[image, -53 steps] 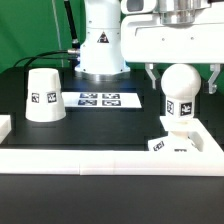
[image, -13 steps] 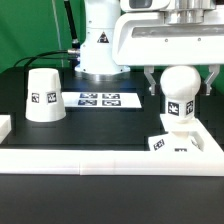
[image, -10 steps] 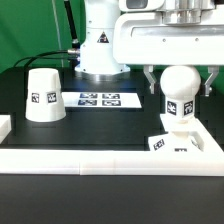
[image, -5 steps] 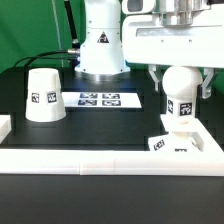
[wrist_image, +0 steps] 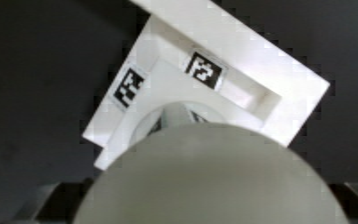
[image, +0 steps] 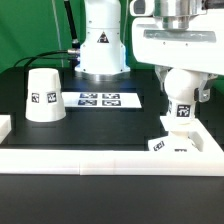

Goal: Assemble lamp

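The white ball-shaped bulb (image: 180,90) stands upright on the low sloped base (image: 186,144) at the exterior view's right. My gripper (image: 181,84) is down over the bulb, a finger on each side, shut on it. In the wrist view the bulb (wrist_image: 202,165) fills the foreground between my dark fingers (wrist_image: 51,200), with the tagged base (wrist_image: 208,75) beyond it. The cone-shaped shade (image: 43,95) stands apart at the exterior view's left, wide end down.
The marker board (image: 100,99) lies flat between the shade and the base. A raised white rail (image: 90,160) runs along the table's front edge. The robot's white body (image: 100,45) stands at the back.
My fingers have closed in from wide apart onto the bulb. The hand has turned.
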`<state>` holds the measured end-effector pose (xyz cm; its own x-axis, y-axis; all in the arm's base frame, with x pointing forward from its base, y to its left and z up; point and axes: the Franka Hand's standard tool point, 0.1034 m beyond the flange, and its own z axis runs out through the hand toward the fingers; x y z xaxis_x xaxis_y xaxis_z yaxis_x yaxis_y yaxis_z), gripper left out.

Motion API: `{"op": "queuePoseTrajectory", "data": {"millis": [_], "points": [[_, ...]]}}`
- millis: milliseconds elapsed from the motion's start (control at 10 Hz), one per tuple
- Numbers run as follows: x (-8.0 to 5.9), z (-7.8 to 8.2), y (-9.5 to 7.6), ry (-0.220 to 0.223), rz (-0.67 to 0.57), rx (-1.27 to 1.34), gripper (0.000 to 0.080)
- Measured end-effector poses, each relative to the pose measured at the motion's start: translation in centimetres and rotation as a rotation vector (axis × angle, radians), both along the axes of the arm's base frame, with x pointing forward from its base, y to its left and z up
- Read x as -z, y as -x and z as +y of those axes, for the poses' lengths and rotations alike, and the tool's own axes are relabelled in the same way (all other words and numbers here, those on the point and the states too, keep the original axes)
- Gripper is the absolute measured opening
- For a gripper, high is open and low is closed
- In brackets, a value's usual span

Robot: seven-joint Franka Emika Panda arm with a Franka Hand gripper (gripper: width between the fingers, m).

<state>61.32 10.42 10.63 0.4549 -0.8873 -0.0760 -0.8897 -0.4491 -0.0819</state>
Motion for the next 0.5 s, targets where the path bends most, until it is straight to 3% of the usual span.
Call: {"op": "queuePoseTrajectory", "data": {"millis": [100, 300, 500], "points": [[0.01, 0.01, 0.00, -0.001, 0.000, 0.004, 0.0576], [0.01, 0.04, 0.01, 0.002, -0.006, -0.058, 0.0688], [0.01, -0.01, 0.20, 0.010, -0.005, -0.202, 0.0696]]}}
